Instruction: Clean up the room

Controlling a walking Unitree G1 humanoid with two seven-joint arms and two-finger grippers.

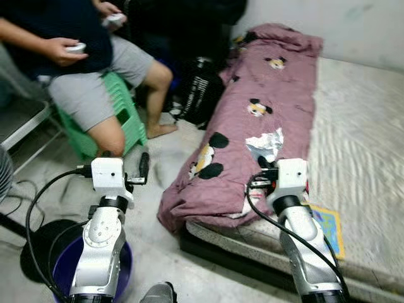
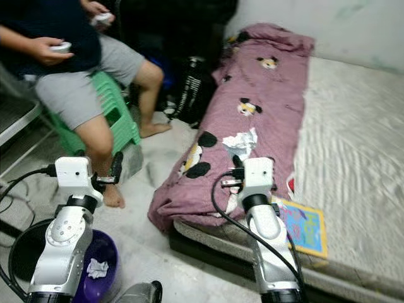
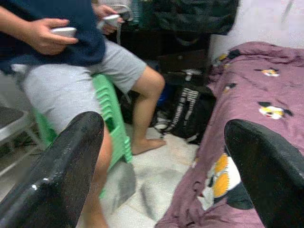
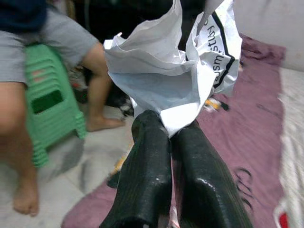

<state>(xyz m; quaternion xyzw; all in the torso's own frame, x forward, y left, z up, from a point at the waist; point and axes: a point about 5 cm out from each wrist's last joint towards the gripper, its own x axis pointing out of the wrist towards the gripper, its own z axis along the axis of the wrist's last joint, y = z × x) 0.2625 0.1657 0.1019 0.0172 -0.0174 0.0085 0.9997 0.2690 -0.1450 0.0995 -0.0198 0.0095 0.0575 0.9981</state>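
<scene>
At center frame, the right gripper (image 4: 166,130) has its 2 fingers clamped on a crumpled white paper (image 4: 166,71) above the mauve cartoon-print blanket (image 1: 265,107). The left gripper (image 3: 161,161), lower left, hangs with fingers apart over the floor, above a purple bin (image 2: 104,259) holding another crumpled paper scrap (image 2: 96,268).

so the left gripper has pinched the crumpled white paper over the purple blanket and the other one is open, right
Not quite: it is the right gripper whose jaws are shut on the crumpled white paper, over the purple blanket. The right wrist view shows it. The left gripper is the open one, holding nothing.
</scene>
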